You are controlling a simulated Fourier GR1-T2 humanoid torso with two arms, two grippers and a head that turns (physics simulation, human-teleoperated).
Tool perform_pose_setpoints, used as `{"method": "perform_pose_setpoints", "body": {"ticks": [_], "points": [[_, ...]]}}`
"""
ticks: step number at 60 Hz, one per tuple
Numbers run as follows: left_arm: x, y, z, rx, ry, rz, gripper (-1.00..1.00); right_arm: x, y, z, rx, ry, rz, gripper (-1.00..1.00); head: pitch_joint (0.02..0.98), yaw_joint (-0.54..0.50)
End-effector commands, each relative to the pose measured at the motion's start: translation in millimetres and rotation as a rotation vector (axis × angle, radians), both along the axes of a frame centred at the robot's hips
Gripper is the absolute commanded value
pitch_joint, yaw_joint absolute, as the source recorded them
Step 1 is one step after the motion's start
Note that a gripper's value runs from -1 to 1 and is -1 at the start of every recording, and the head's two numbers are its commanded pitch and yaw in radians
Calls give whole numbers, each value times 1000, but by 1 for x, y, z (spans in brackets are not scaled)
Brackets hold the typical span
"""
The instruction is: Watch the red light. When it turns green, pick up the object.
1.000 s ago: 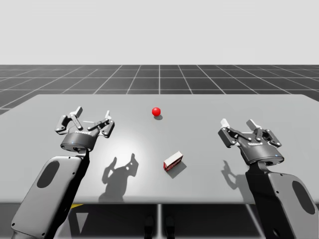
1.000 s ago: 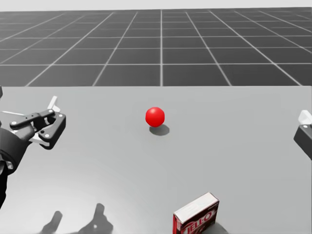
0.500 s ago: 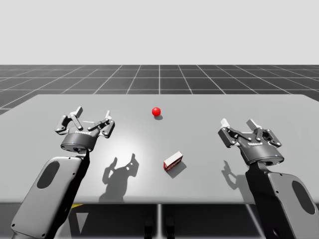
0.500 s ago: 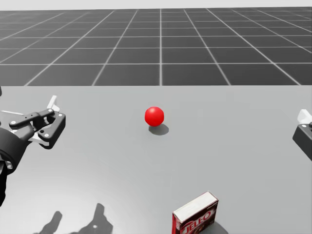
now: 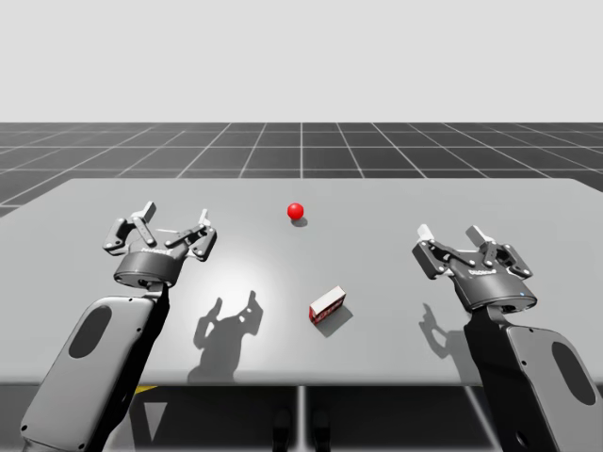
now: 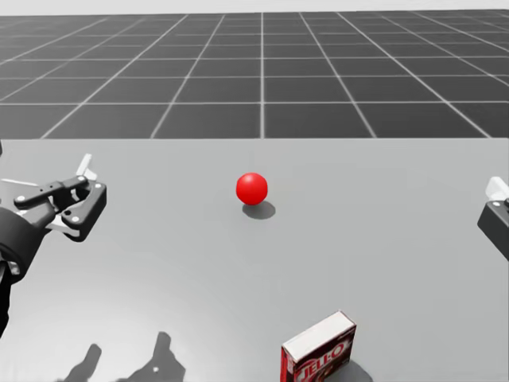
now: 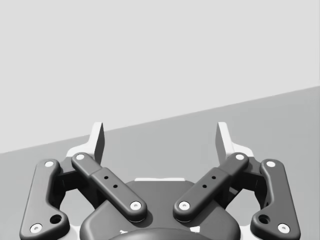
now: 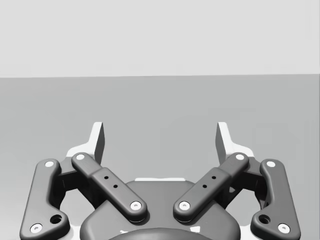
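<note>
Red round light point(image 5: 296, 211) unchanged from a second ago, not green | small red-and-white box point(image 5: 327, 305) lies unmoved mid grey counter point(image 5: 377, 245) | left hand point(image 5: 174, 213) and right hand point(image 5: 449, 233) hover wide open, empty, well apart from box | judgement: keep waiting, no grasp yet.

Table point(image 5: 528, 282): smooth matt grey, with one softly brighter patch beside the fingers of the left gripper point(image 5: 175, 213).
Red sphere light point(image 5: 296, 210): glossy, plastic-looking, small pale highlight on top.
Red-and-white box point(image 5: 327, 304): looks like printed cardboard, low sheen.
Left gripper and right gripper point(image 5: 449, 232): dark grey links, satin finish; plastic or painted metal, cannot tell.
Pale shiny rivet heads point(image 7: 135, 205) at the pivots.
Fingertips point(image 7: 98, 140): white, matt.
Arm shells point(image 5: 94, 358): smooth mid-grey, semi-gloss.
Floor point(image 5: 301, 151) beyond the fingers: dark, flat, pale grid lines.
</note>
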State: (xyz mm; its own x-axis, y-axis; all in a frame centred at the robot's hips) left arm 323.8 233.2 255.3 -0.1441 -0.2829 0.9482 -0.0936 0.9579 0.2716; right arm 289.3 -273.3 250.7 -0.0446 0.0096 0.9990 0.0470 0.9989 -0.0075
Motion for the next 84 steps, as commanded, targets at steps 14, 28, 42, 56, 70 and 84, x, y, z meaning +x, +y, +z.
{"method": "perform_pose_setpoints", "body": {"ticks": [14, 28, 42, 56, 70, 84], "points": [[0, 0, 0, -2, 0, -3, -1000, 0, 0, 0, -1, 1, 0, -1000, 583, 20], [0, 0, 0, -5, 1, -4, -1000, 0, 0, 0, -2, 0, -1, -1000, 582, 21], [0, 0, 0, -4, 2, -4, -1000, 0, 0, 0, -2, 1, -1, -1000, 583, 24], [0, 0, 0, -4, 2, -4, -1000, 0, 0, 0, -6, -1, -2, -1000, 584, 23], [0, 0, 0, -5, 1, -3, -1000, 0, 1, 0, -34, -13, -2, -1000, 587, 23], [0, 0, 0, -4, 2, -4, -1000, -1, 1, 0, -23, -8, 0, -1000, 587, 22]]}}
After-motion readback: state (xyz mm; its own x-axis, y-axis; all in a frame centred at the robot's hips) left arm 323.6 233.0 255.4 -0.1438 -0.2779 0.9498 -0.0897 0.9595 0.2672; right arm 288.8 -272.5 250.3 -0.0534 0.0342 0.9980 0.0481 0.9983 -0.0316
